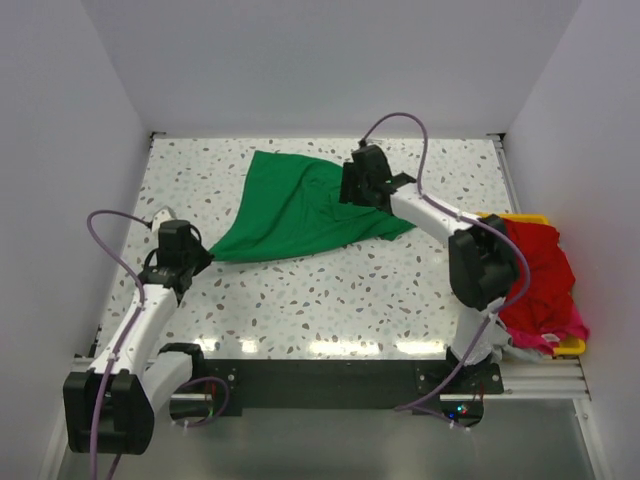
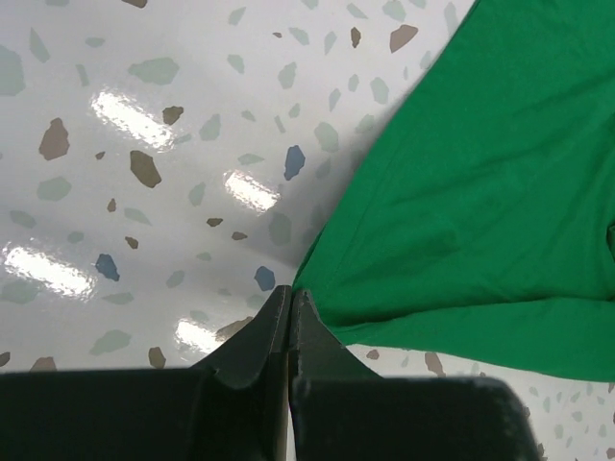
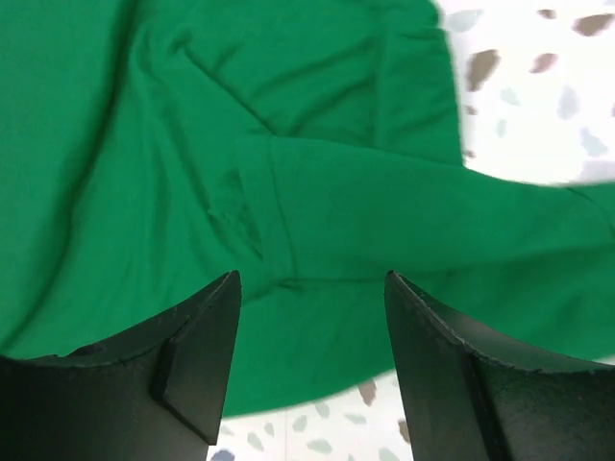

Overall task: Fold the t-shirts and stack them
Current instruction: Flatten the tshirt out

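Green t-shirt (image 1: 290,210) laid out mid-frame, not yet folded; nothing stacked.
At lower left, the left gripper (image 2: 290,317), jaws pressed together, pinches the shirt's pointed corner. Bare table (image 1: 330,300) across the lower frame leaves room for folding. At the right edge, a red t-shirt (image 1: 545,270) with pink under it waits, heaped in a yellow bin (image 1: 520,218). Farther up, the right gripper (image 3: 309,280) hangs spread over rumpled cloth, holding nothing; the shirt's far edge lies near the back wall.

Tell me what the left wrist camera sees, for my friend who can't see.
The shut left pincer pinches the corner of a green shirt, which spreads up and right across a shiny speckled table.
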Controlling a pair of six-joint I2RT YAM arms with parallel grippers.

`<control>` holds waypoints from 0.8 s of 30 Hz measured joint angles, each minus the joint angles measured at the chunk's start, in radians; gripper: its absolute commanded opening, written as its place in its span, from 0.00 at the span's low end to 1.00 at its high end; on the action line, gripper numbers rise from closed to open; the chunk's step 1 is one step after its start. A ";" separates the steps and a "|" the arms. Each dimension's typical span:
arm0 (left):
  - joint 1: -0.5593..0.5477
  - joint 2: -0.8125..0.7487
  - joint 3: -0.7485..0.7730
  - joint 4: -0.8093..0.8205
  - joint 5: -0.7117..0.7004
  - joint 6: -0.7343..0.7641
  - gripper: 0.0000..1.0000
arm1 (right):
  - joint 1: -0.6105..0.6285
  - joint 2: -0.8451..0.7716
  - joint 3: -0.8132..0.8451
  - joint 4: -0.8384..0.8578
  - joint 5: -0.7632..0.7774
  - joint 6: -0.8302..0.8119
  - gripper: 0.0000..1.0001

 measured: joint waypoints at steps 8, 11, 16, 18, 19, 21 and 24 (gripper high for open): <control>0.019 -0.021 0.000 -0.031 0.002 0.038 0.00 | 0.107 0.314 0.232 -0.109 0.097 -0.093 0.64; 0.019 -0.021 0.000 -0.032 0.006 0.042 0.00 | 0.126 0.346 0.252 -0.130 0.124 -0.109 0.61; 0.020 -0.021 0.000 -0.032 0.019 0.042 0.00 | 0.132 0.360 0.270 -0.148 0.172 -0.122 0.34; 0.020 -0.021 0.000 -0.032 0.021 0.042 0.00 | 0.132 0.360 0.270 -0.153 0.193 -0.122 0.21; 0.020 -0.021 0.000 -0.032 0.023 0.042 0.00 | 0.132 0.360 0.270 -0.158 0.205 -0.121 0.16; 0.020 -0.021 0.000 -0.032 0.024 0.042 0.00 | 0.132 0.360 0.270 -0.163 0.220 -0.122 0.01; 0.020 -0.020 0.000 -0.032 0.024 0.042 0.00 | 0.132 0.355 0.271 -0.175 0.237 -0.120 0.00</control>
